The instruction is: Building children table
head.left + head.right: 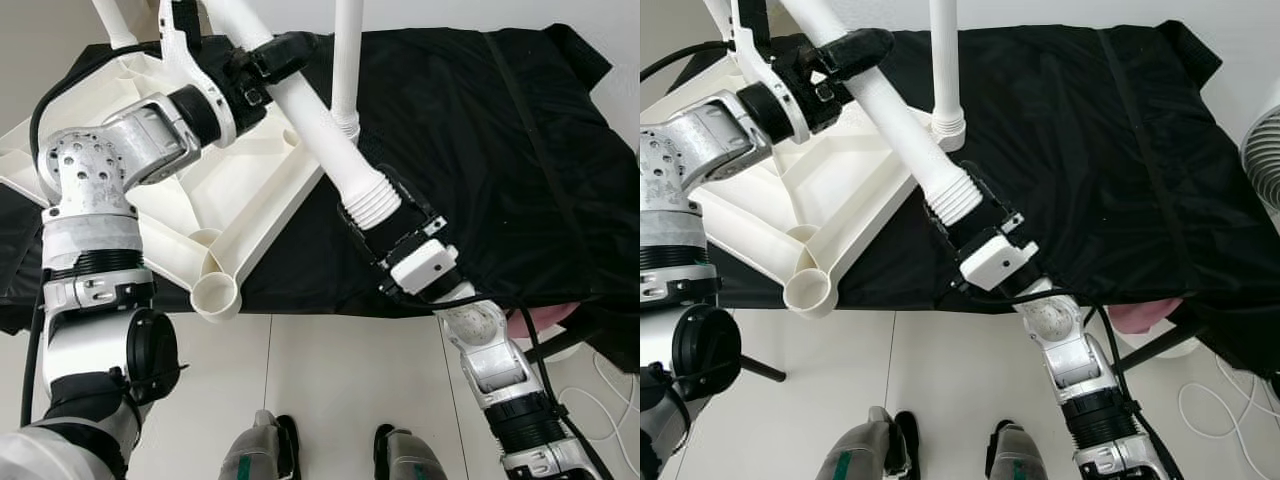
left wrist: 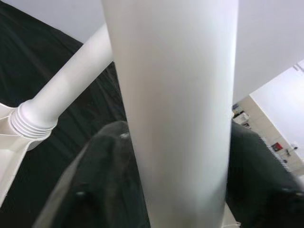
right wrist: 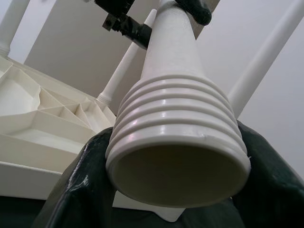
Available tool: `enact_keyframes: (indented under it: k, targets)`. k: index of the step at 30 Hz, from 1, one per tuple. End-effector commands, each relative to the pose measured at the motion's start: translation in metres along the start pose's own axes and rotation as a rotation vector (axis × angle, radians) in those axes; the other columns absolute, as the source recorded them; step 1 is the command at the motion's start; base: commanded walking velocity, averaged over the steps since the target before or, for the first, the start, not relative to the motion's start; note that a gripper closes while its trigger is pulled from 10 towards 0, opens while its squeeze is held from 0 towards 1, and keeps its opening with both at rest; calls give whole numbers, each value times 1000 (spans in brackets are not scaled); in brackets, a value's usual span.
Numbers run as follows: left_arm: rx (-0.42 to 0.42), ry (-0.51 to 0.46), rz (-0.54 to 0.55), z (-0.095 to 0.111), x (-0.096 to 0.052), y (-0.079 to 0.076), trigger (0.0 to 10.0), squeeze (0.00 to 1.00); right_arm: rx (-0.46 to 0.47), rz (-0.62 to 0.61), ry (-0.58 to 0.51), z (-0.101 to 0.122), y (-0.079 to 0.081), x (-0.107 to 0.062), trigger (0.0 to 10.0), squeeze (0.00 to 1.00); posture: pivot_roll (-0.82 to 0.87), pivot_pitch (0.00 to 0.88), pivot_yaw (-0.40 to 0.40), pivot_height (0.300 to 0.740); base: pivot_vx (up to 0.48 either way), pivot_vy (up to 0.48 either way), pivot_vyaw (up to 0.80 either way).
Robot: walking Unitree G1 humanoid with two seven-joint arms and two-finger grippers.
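A plain indoor room, likely a home: glossy white tiled floor (image 1: 330,380), bare white wall (image 1: 1060,12), a counter draped in black cloth (image 1: 500,150).

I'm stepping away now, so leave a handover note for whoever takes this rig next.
Left gripper: shut on the loose white table leg, higher up its shaft.
Right gripper: shut on the same leg at its threaded end.
The upturned white tabletop lies on the black cloth.
Done: at least one leg stands screwed into its far corner.
Left: bring the threaded end to the open near corner socket and screw it in.
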State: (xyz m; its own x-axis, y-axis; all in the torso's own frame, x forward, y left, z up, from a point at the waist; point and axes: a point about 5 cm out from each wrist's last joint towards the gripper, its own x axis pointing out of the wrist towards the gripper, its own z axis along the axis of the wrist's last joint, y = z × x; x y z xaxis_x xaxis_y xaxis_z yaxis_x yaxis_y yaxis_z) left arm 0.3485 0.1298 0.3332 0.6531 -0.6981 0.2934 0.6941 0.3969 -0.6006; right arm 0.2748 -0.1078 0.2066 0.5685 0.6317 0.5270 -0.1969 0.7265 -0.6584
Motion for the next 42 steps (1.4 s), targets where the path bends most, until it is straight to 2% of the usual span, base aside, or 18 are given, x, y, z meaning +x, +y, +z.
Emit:
enact_keyframes:
  k: [1,12,13,15,16,17,18,19,21,22,23,26,32,33,34,37,39,42]
  targets:
    - [-15,4,1,2,-2,1,0,0,-10,-5,-6,1,1,0,10000,0,-26,155,124,740,0,0,0]
    - [-27,-7,-21,3,-1,-2,0,0,-17,11,-13,1,1,3,10000,0,-21,157,120,740,0,0,0]
    - [-18,-7,-24,3,-1,-2,0,0,29,3,-4,0,1,4,10000,388,-21,157,120,740,0,0,0]
    - [-15,-7,-24,3,-1,-3,0,0,42,0,-2,0,1,4,10000,388,-21,157,120,740,0,0,0]
    - [10,2,-14,2,-1,-2,1922,0,86,-10,12,-1,1,4,10000,1000,-17,158,114,740,0,0,0]
    - [10,2,-14,2,-1,-2,1922,0,86,-10,12,-1,1,4,10000,1000,-17,158,114,740,0,0,0]
    - [35,11,1,0,-1,-2,6902,0,133,-21,31,-2,2,5,10000,1000,-17,158,114,740,0,0,0]
    - [57,25,13,-2,-1,-1,10000,0,173,-32,48,-3,3,5,10000,1000,-17,157,109,740,0,0,0]
    - [82,28,15,-5,-1,-1,10000,0,255,-46,76,-3,6,7,10000,1000,-17,157,109,740,0,0,0]
    - [82,28,15,-5,-1,-1,10000,0,255,-46,76,-3,6,7,10000,1000,-17,157,109,740,0,0,0]
    - [84,29,13,-7,-1,-2,10000,0,305,-62,88,-4,7,7,10000,1000,-19,156,107,740,0,0,0]
    - [78,13,31,-5,-1,-1,10000,0,367,-83,107,-4,9,7,10000,1000,-19,154,97,740,0,0,0]
    - [97,-5,48,-2,-1,1,10000,0,428,-85,150,-8,12,1,10000,973,-19,153,95,740,0,0,0]
    - [110,-13,52,-1,-1,1,10000,0,451,-81,163,-9,13,1,10000,443,-23,148,94,740,0,0,0]
    - [123,-17,58,0,-1,1,10000,0,470,-77,171,-8,13,0,10000,0,-23,148,94,740,0,0,0]
    - [170,-29,79,0,-1,3,10000,0,503,-64,187,-7,12,2,10000,0,-26,146,93,740,0,0,0]
    - [258,-35,109,0,-1,5,10000,0,534,-52,221,-7,10,5,10000,0,-30,142,90,740,0,0,0]
    - [276,-32,109,-1,-1,5,10000,0,546,-54,232,-8,9,6,10000,0,-30,139,88,740,0,0,0]
